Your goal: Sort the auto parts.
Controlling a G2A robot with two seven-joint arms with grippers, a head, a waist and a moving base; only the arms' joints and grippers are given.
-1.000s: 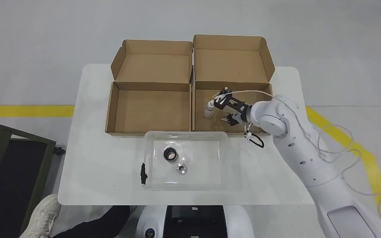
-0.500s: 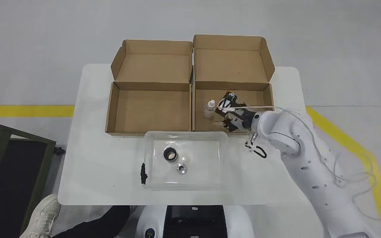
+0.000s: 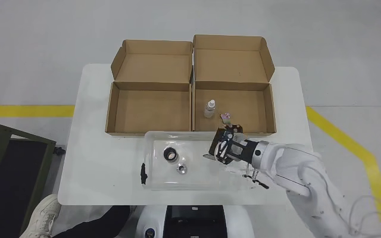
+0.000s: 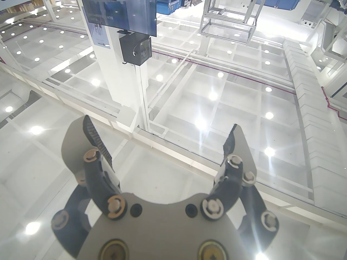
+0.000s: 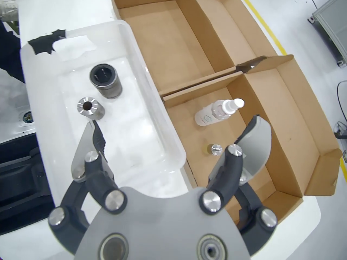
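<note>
My right gripper point(image 3: 218, 147) point(image 5: 173, 125) hangs open and empty above the right end of the clear plastic tray point(image 3: 220, 174) point(image 5: 151, 87), beside the front wall of the right cardboard box point(image 3: 269, 113) point(image 5: 295, 147). In the tray lie a dark cylindrical bushing point(image 3: 170, 156) point(image 5: 105, 81) and a small silver collet point(image 3: 182, 169) point(image 5: 89, 107). Inside the right box lie a small white spray bottle point(image 3: 209, 108) point(image 5: 218, 111) and a small metal part point(image 3: 225, 116) point(image 5: 213, 149). My left gripper point(image 4: 162, 142) points up at a ceiling, open with nothing between its fingers.
The left cardboard box point(image 3: 149, 110) point(image 5: 168, 44) has nothing in it; both boxes have lids folded back. A strip of black tape point(image 3: 143, 173) point(image 5: 44, 43) sticks to the tray's left rim. The white table point(image 3: 95, 137) has bare room on both sides.
The right gripper has pulled back out of the right box toward the near side, leaving the spray bottle and metal part there, and now hovers over the tray's right end.
</note>
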